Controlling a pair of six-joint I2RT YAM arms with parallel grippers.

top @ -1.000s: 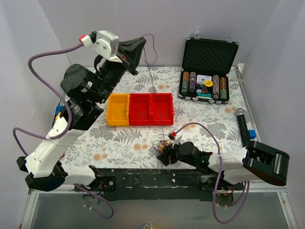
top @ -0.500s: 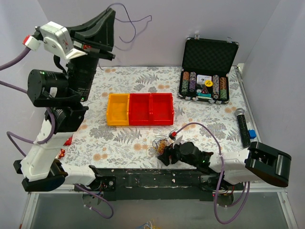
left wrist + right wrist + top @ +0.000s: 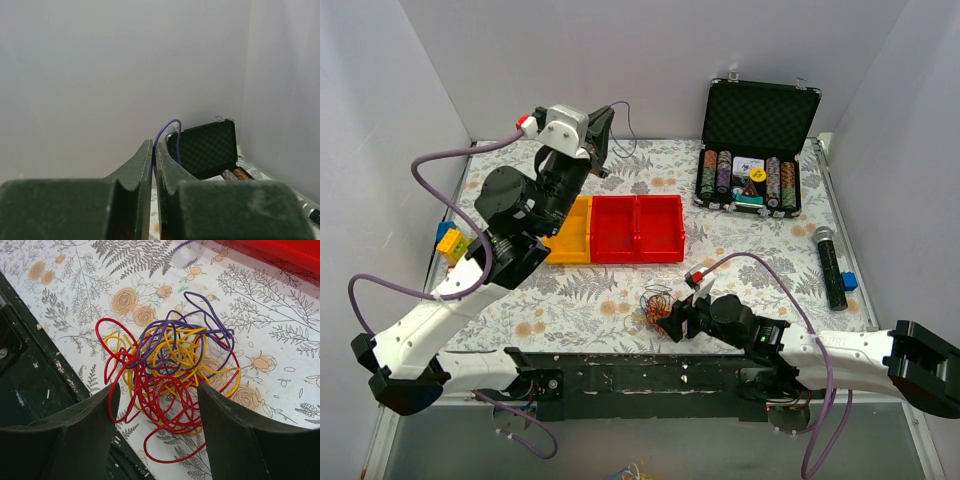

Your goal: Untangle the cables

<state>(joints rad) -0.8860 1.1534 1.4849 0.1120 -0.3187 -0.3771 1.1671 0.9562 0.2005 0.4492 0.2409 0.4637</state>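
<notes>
The cables (image 3: 656,303) are a small tangle of thin red, yellow and purple wires on the flowered table near its front edge. In the right wrist view the tangle (image 3: 170,365) lies just ahead of my right gripper (image 3: 159,390), which is open with red loops reaching between its fingers. The right gripper also shows in the top view (image 3: 672,318). My left gripper (image 3: 603,135) is raised above the table's back left, shut on a single thin purple strand (image 3: 626,112). In the left wrist view the left gripper (image 3: 152,146) pinches this strand (image 3: 168,128), which arcs upward from the fingertips.
A yellow bin (image 3: 568,230) and two red bins (image 3: 638,228) sit mid-table. An open black case of poker chips (image 3: 757,140) stands at the back right. A black microphone (image 3: 830,265) and a blue block (image 3: 849,281) lie at the right edge. Yellow and blue toys (image 3: 448,240) lie at the left.
My left arm has swung down and to the right from its high pose, still pinching the purple strand. My right gripper has stayed by the tangle while its elbow moved right.
</notes>
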